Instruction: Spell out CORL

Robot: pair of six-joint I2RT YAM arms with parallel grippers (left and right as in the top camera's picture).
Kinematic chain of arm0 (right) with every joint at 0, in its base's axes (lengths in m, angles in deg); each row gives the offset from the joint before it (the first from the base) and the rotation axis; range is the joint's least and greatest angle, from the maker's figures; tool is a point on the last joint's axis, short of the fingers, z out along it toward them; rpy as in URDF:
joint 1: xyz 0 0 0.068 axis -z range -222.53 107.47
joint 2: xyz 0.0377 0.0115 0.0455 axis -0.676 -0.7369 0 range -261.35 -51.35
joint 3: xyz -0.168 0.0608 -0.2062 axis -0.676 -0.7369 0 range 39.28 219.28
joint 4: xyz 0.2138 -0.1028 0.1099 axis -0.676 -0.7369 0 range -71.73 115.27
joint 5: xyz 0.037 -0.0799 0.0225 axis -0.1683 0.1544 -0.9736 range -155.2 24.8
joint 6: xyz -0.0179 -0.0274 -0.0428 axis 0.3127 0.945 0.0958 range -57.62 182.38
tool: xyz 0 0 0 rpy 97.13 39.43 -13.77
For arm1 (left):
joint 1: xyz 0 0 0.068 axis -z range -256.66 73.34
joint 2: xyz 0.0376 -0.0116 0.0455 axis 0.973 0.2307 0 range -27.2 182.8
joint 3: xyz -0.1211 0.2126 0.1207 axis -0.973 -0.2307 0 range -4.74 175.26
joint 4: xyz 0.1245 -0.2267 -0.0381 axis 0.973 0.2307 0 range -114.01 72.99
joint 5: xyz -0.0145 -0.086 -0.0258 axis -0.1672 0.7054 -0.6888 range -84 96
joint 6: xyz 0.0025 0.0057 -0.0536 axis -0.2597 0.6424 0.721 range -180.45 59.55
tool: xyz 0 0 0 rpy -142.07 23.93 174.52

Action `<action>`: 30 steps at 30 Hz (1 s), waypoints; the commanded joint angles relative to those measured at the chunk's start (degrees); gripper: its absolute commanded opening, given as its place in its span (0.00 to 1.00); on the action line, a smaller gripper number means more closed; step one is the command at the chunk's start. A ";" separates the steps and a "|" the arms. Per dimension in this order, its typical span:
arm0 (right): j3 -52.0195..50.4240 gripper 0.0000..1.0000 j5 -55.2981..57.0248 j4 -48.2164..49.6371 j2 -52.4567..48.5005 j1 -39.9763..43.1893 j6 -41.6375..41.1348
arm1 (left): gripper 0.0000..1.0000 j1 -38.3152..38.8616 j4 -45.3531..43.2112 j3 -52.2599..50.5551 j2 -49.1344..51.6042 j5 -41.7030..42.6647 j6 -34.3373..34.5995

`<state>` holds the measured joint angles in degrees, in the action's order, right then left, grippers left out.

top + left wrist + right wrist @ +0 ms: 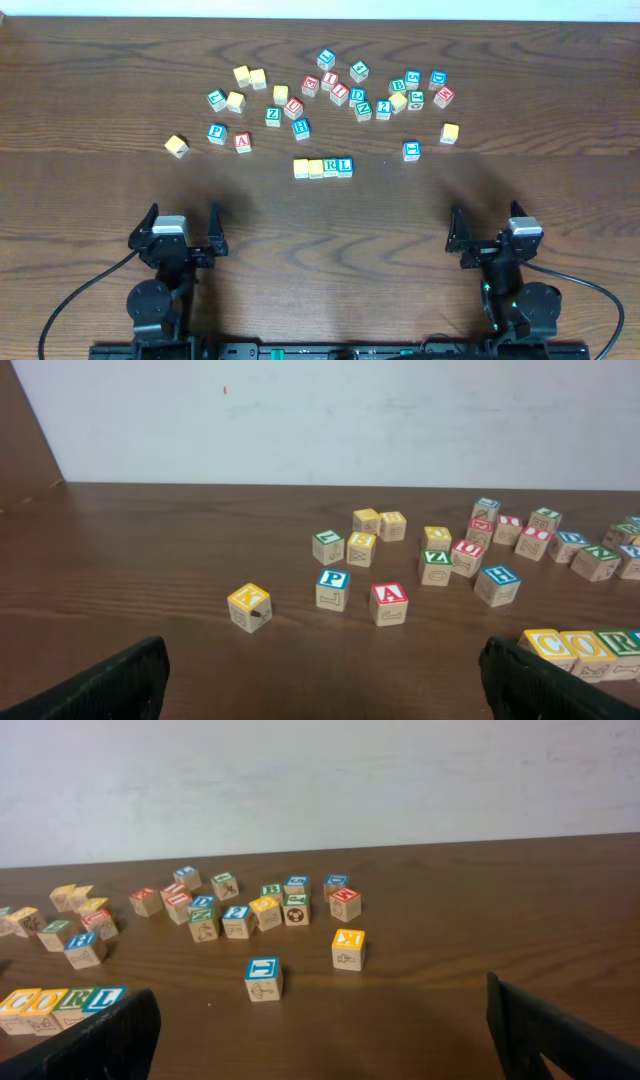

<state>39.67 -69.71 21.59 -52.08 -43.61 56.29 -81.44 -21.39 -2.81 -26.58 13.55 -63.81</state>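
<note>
four letter cubes (pixel 323 167) stand in a straight row, side against side, near the middle of the worktop (pixel 90 60). they sit on the robot's side of the scattered blocks. from overhead the two on the left of the row look yellow, their letters too small to read, followed by a green r and a blue l. the left wrist view shows the row (pixel 585 648) reading c, o, r before the frame cuts it off. the right wrist view shows all four (pixel 58 1003).

just behind the row, apart from it, is a blue h cube (pixel 301 128). to the left lie a red a cube (pixel 243 141), a blue p cube (pixel 217 132) and a skewed yellow cube (pixel 177 146). to the right lies a blue-topped cube (pixel 411 150). the other loose cubes (pixel 360 95) cluster farther back.

the left fingers (pixel 216 235) and the right fingers (pixel 455 232) hover above the table, well apart from the row. both pairs are spread wide with nothing between them.
</note>
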 commanded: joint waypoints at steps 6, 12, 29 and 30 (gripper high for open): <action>-0.07 0.99 -0.35 -0.22 0.17 0.24 -0.70 | 0.98 -0.31 0.74 -1.73 -0.55 -0.76 -1.14; -0.07 0.99 -0.35 -0.22 0.17 0.24 -0.70 | 0.98 -0.28 0.94 -1.73 -0.55 -0.76 -0.90; -0.07 0.99 -0.35 -0.22 0.17 0.24 -0.70 | 0.98 -0.31 0.92 -1.70 -0.50 -0.96 -0.92; -0.07 0.99 -0.35 -0.24 0.17 0.24 -0.70 | 0.98 -0.31 0.90 -1.70 -0.44 -0.96 -0.92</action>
<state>39.67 -69.71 21.59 -52.08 -43.61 56.29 -81.44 -21.37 -2.83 -26.56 13.11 -63.94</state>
